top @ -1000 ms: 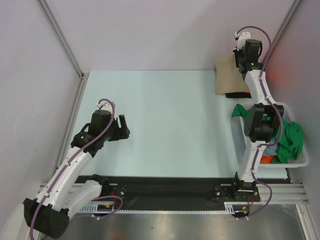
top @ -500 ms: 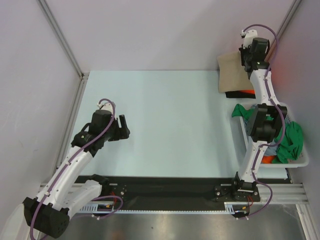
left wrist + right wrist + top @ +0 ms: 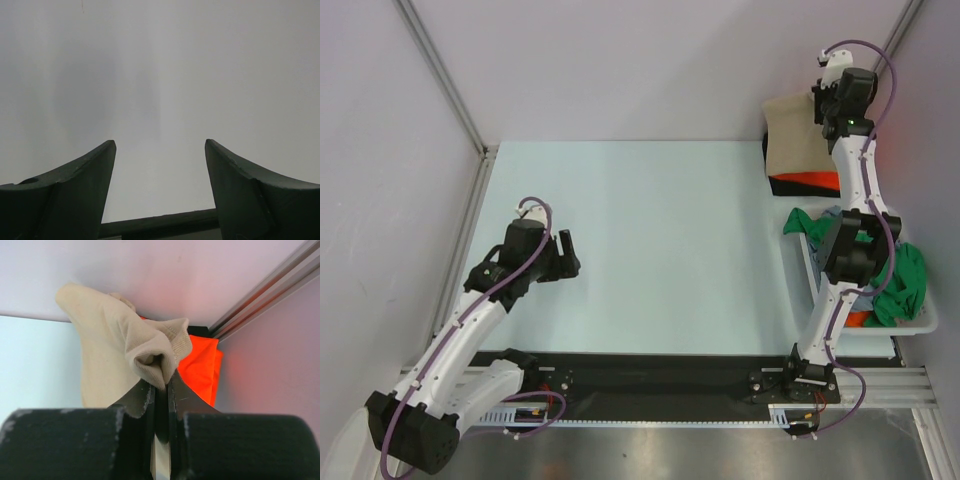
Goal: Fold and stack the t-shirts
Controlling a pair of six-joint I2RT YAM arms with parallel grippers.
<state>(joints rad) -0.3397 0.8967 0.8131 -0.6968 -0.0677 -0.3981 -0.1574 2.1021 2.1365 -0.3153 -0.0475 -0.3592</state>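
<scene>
Nearest, the left gripper (image 3: pixel 563 252) hovers over the table (image 3: pixel 660 220), its jaws apart and empty. To its right, a basket (image 3: pixel 924 322) holds a green shirt (image 3: pixel 905 275). The right arm crosses above the basket and hides much of its load. Farther on, in the back right corner, the right gripper (image 3: pixel 161 385) is clamped on a bunched fold of the tan shirt (image 3: pixel 107 360). The cloth hangs from the jaws beside the wall. It covers most of an orange shirt (image 3: pixel 200 370) and a black one (image 3: pixel 783 188) lying together there.
</scene>
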